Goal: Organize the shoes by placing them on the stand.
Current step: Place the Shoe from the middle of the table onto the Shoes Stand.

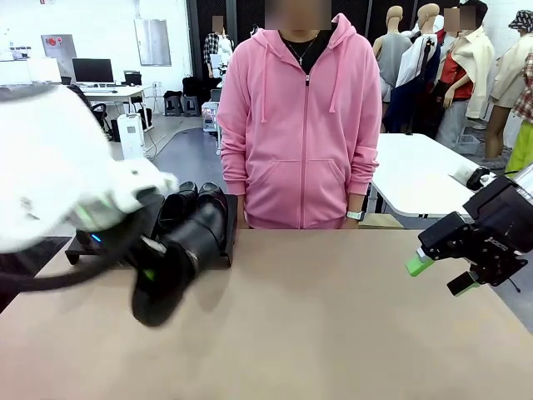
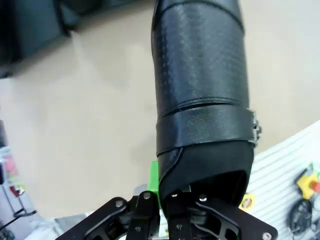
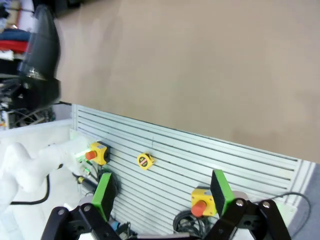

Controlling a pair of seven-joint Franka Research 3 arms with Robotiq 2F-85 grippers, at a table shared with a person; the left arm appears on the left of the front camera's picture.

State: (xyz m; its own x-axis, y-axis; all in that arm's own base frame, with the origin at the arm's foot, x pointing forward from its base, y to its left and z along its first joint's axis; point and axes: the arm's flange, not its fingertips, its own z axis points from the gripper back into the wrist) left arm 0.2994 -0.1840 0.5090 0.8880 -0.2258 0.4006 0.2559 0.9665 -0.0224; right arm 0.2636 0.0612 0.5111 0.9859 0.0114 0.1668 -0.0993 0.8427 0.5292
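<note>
My left gripper (image 1: pixel 154 265) is shut on the heel rim of a glossy black shoe (image 1: pixel 171 287) and holds it tilted well above the table's left side. In the left wrist view the held shoe (image 2: pixel 200 100) stretches away from my left gripper (image 2: pixel 162 195), with a strap across its top. Just behind it is the low black stand (image 1: pixel 231 250), with two more shoes (image 1: pixel 177 204) (image 1: pixel 212 198) on it. My right gripper (image 1: pixel 441 275) hangs open over the table's right edge, nothing between its green pads (image 3: pixel 104 195). The right wrist view shows the held shoe (image 3: pixel 42 40) far off.
A person in a pink hoodie (image 1: pixel 300 125) stands at the far edge, hands out of sight. The tan tabletop (image 1: pixel 333 333) is bare through the middle and right. Below my right gripper (image 3: pixel 162 192) a ribbed white panel (image 3: pixel 200 150) carries yellow stop buttons (image 3: pixel 201 200).
</note>
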